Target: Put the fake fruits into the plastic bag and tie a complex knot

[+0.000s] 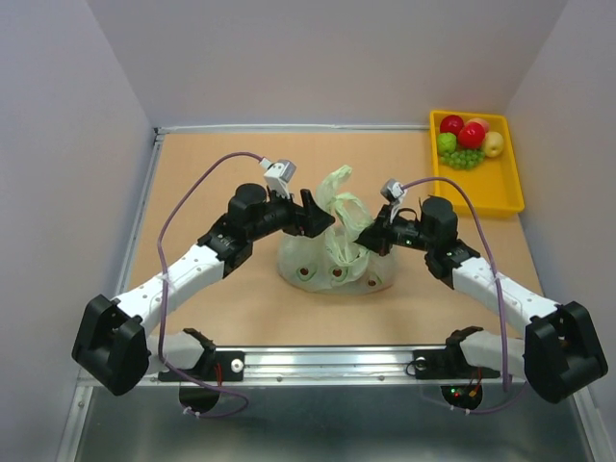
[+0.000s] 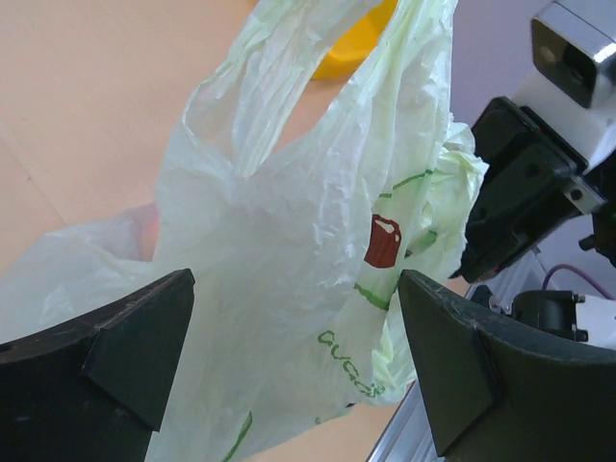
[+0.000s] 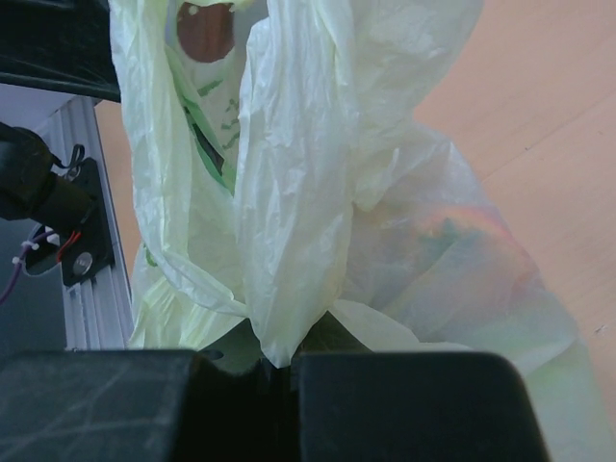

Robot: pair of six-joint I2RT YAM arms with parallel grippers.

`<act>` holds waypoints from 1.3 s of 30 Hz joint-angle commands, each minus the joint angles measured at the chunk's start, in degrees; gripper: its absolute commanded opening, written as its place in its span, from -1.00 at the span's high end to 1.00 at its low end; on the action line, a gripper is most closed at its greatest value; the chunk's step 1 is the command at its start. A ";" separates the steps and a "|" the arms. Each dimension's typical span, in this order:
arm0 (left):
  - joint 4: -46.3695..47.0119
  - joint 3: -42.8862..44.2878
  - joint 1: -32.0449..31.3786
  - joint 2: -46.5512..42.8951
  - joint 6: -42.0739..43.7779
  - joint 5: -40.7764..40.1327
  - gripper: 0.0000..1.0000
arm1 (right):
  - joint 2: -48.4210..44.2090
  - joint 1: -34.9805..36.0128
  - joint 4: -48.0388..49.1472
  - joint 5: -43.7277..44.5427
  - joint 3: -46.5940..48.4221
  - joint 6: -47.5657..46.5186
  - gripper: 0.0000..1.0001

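The pale-green plastic bag (image 1: 337, 245) stands in the middle of the table with its handles up. My left gripper (image 1: 314, 214) is at its left side; in the left wrist view the jaws are wide open with the bag (image 2: 289, 221) between the fingers (image 2: 452, 366). My right gripper (image 1: 371, 237) is at the bag's right side, shut on a bunched bag handle (image 3: 289, 221). A reddish shape shows faintly through the bag wall (image 3: 462, 241). Fake fruits lie in the yellow tray: two red (image 1: 451, 124), a green (image 1: 447, 143), a yellow (image 1: 493, 144) and grapes (image 1: 462, 159).
The yellow tray (image 1: 510, 192) sits at the far right corner of the tan table. White walls close in the back and both sides. A metal rail (image 1: 327, 361) runs along the near edge between the arm bases.
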 commanded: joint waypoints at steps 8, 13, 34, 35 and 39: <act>3.64 1.51 -2.09 5.95 -3.62 -9.53 -0.67 | -1.07 1.19 1.50 -1.14 -0.49 -3.12 0.99; 8.74 1.33 -2.17 10.16 -7.13 -4.79 -0.54 | -1.77 1.19 1.50 -0.53 -1.19 -3.56 0.99; 3.99 9.34 -4.02 21.86 -2.83 -3.58 0.97 | -4.14 1.19 0.18 4.46 -2.42 -2.61 0.99; 5.22 8.73 -3.58 21.34 -2.75 -2.24 1.00 | -4.32 1.10 0.18 5.61 -2.51 -2.07 0.99; 11.37 2.76 -0.51 13.26 -1.34 3.30 1.00 | -6.25 1.10 0.26 9.49 -2.51 2.23 0.99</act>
